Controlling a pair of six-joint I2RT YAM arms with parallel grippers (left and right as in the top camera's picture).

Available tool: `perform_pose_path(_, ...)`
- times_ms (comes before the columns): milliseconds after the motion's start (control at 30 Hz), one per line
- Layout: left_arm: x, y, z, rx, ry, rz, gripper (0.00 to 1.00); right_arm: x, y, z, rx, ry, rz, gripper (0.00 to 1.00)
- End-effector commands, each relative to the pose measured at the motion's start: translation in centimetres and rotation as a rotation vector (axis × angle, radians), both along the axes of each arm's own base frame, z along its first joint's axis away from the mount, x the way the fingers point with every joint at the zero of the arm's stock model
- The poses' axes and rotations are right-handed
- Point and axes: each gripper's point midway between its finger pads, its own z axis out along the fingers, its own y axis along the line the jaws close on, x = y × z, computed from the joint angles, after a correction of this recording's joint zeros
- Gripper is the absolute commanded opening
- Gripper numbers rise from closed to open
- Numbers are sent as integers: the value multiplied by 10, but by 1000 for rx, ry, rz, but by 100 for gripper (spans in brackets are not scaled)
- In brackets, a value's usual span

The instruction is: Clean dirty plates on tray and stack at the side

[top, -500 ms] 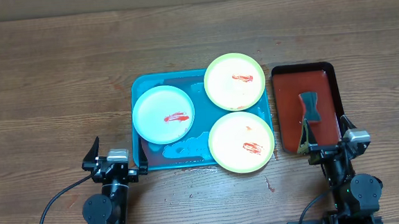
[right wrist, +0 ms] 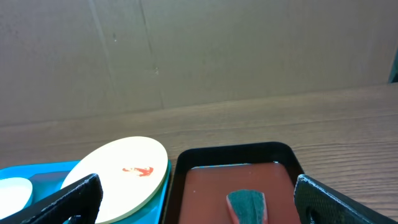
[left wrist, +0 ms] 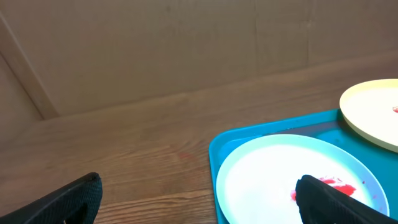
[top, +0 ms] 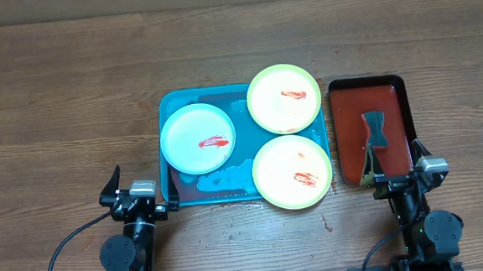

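Three plates lie on the turquoise tray [top: 176,102]. The white plate with mint rim [top: 197,138] is at the tray's left. One yellow-green plate [top: 284,98] is at the back right and another [top: 292,173] at the front right, overhanging the rim. All carry red sauce smears. My left gripper [top: 139,197] is open and empty near the front edge, left of the tray; its right finger points at the white plate [left wrist: 273,174]. My right gripper [top: 402,176] is open and empty at the front of the dark red tray [top: 345,116].
The dark red black-rimmed tray holds a dark green sponge [top: 375,129], also in the right wrist view [right wrist: 247,204]. My right gripper's left finger is at that tray's front. A cardboard wall [right wrist: 199,50] stands behind the wooden table [top: 63,104].
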Motion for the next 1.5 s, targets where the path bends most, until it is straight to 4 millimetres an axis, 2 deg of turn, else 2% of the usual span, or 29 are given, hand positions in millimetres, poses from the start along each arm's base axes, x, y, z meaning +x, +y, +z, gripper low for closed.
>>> perform_pose_path(0,0,-5,5,18,-26,-24,100,0,1,-1,2,-7,5,100)
perform_pose_path(500,-2,-21,4,-25,-18,-120,100,0,1,-1,2,-7,5,100)
perform_pose_path(1233,-2,-21,18,-63,-58,-118,100,0,1,0,2,-8,5,100)
perform_pose_path(1333,-3,-21,20,-64,-50,-118,100,-1,1,4,1,-15,5,100)
perform_pose_path(1467,-5,-21,33,-65,-40,-117,100,-4,1,23,1,-40,5,100)
